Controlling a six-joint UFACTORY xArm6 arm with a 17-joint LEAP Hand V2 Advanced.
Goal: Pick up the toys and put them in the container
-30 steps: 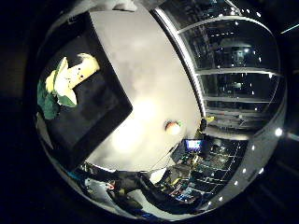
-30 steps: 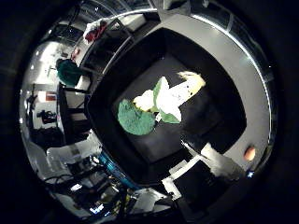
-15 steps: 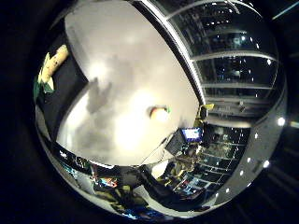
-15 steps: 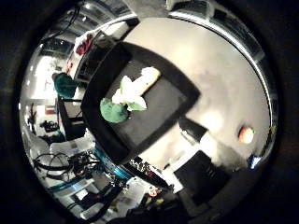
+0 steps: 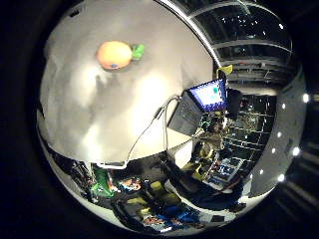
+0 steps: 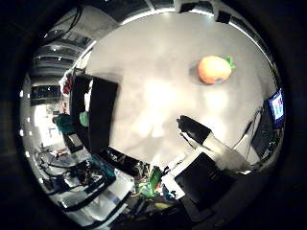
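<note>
Orange toy (image 6: pixel 214 69) on white table (image 6: pixel 144 72)

hand over the table, fingers mostly out of sight

the right hand (image 6: pixel 204 163) shows only in the thumb side palm view, as white and black parts reaching in from the edge of the picture. one black-tipped finger (image 6: pixel 192 128) points out from the palm, apart from anything and holding nothing. whether the other fingers are straight or curled cannot be told. the little finger side palm view shows no part of the hand. the palm faces a pale surface from well above it.
</note>
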